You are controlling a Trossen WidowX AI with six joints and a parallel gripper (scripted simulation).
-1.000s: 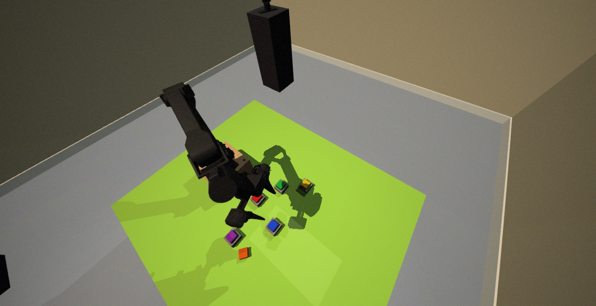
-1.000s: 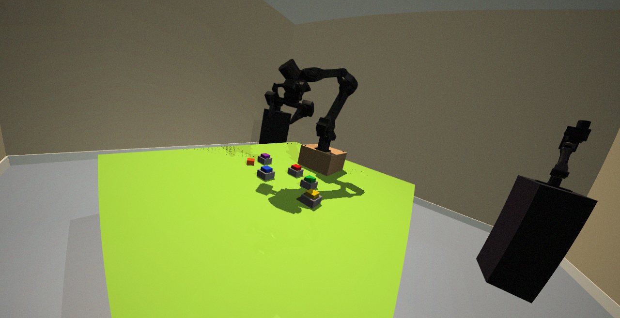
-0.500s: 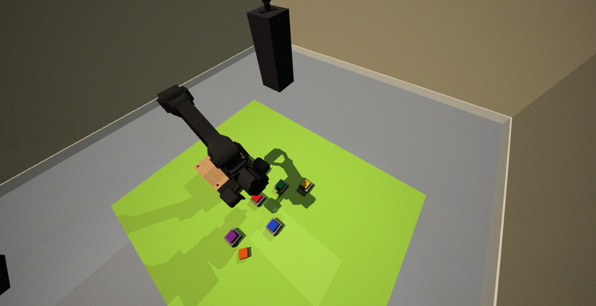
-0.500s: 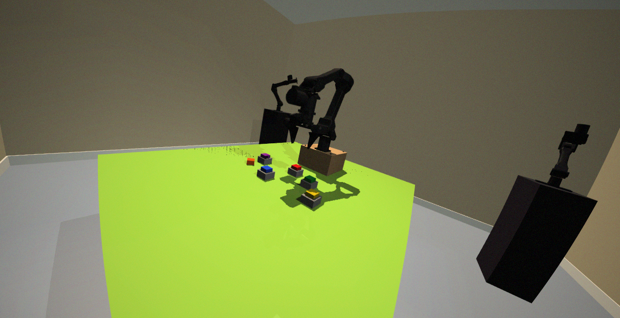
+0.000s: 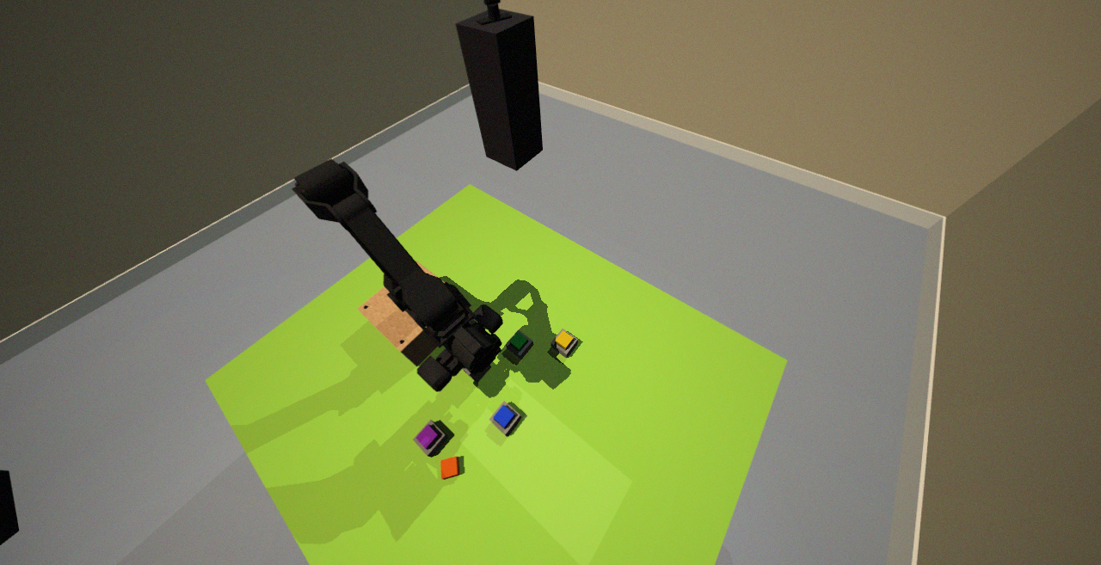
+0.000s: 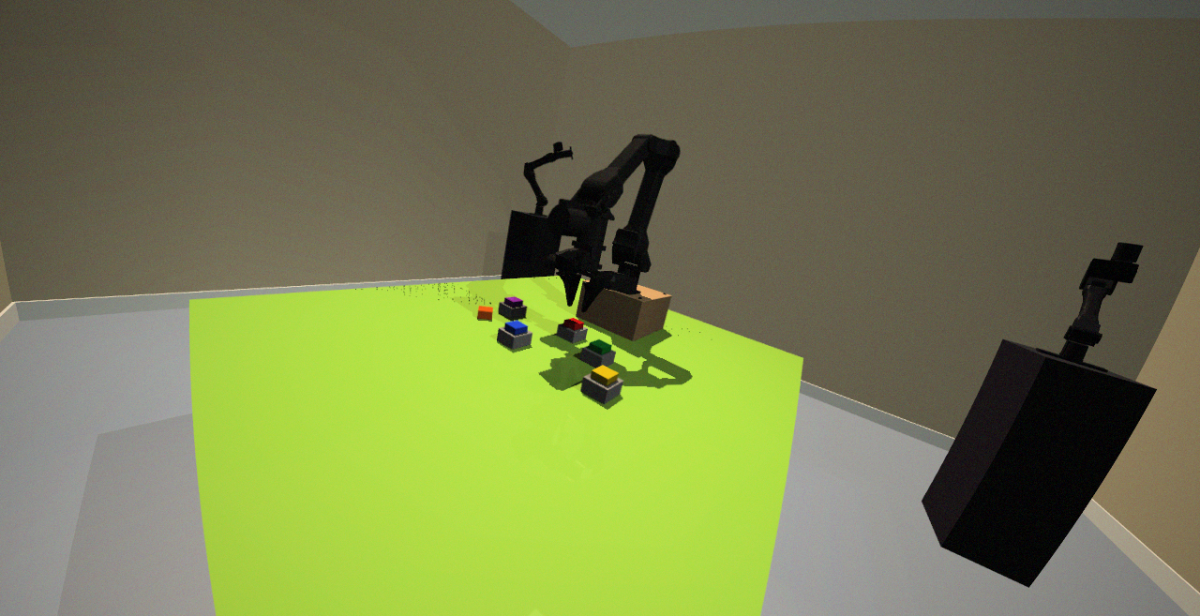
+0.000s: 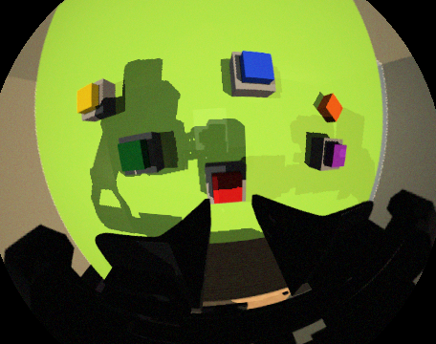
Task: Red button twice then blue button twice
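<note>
The red button (image 6: 573, 324) (image 7: 228, 193) sits raised on its grey base, half in shadow in the wrist view. The arm hides it in the top view. My gripper (image 6: 577, 307) (image 7: 230, 202) points down above it, a little toward the arm's base. Its fingers are partly open with a narrow gap and nothing between them. The tips look clear of the button in the exterior view. The blue button (image 5: 505, 415) (image 6: 515, 327) (image 7: 257, 67) stands up on its base, farther out from the arm than the red one.
The green button (image 5: 519, 340) (image 6: 599, 347) (image 7: 132, 156) and yellow button (image 5: 565, 340) (image 6: 604, 375) (image 7: 88, 98) stand to one side. The purple button (image 5: 427, 435) (image 6: 512, 302) (image 7: 339, 156) and orange block (image 5: 449, 468) (image 6: 485, 312) (image 7: 331, 108) are on the other. The arm's wooden base (image 6: 621, 314) is close behind the gripper.
</note>
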